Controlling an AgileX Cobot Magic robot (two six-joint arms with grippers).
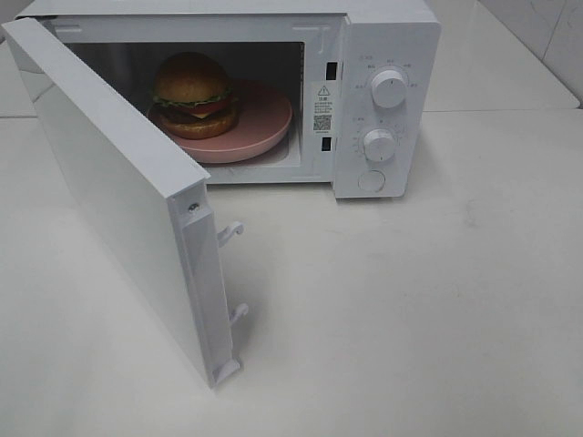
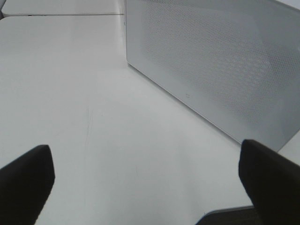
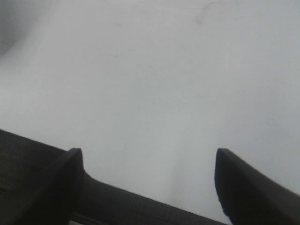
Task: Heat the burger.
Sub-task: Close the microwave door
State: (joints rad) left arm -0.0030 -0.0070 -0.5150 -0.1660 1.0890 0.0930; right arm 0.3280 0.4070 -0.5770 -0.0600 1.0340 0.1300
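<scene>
**Open door, free-standing oven: where heating could fail**

The white microwave stands loose on the smooth table, so a hard shove could slide it instead of shutting it. Its door hangs wide open. The left gripper, fingers spread and empty, faces the door's meshed outer side, where a glancing push might skid off. The right gripper, likewise spread and empty, sees only bare table. Inside, the pink plate carries the burger near the cavity mouth — a slammed door could jolt both. The upper knob and lower knob are small, and a slipping grip sets no heat. The latch hooks may not catch.
</scene>
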